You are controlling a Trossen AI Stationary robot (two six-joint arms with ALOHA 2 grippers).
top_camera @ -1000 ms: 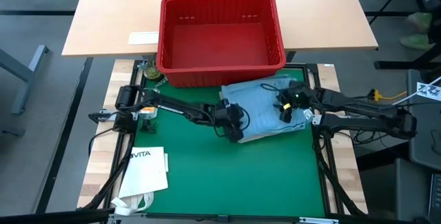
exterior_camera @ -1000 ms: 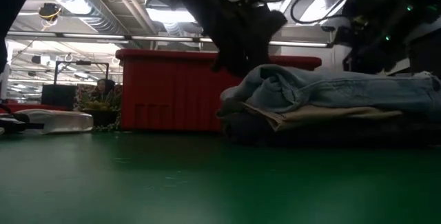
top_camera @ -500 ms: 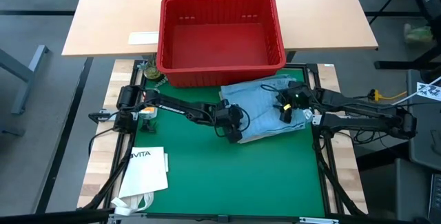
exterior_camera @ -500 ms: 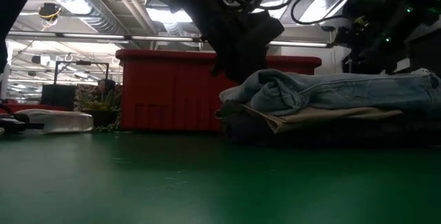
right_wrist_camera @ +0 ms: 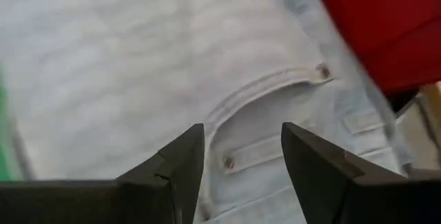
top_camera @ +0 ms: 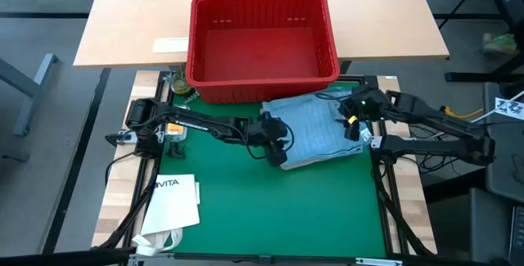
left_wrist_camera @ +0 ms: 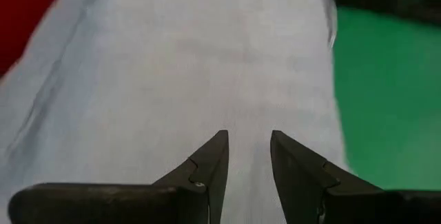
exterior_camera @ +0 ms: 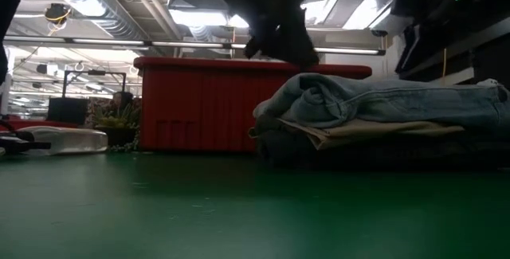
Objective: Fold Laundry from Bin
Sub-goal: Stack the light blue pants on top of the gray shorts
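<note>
You have both grippers, left (top_camera: 279,146) and right (top_camera: 357,122), open and empty above the jeans (top_camera: 315,127), capping the folded stack beside the bin (top_camera: 262,78)

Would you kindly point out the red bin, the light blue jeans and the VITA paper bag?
red bin (top_camera: 262,53), high view, on its bare floor.
light blue jeans (top_camera: 315,127), high view, middle of the folded top layer.
VITA paper bag (top_camera: 173,205), high view, its white face.

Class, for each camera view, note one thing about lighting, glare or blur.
High view: evenly lit, the red bin sharp. Low view: ceiling lights glare behind, so the arms are silhouettes and the green mat is dim. Left wrist view: the jeans are soft with blur. Right wrist view: the denim is smeared but a pocket seam is readable.
</note>
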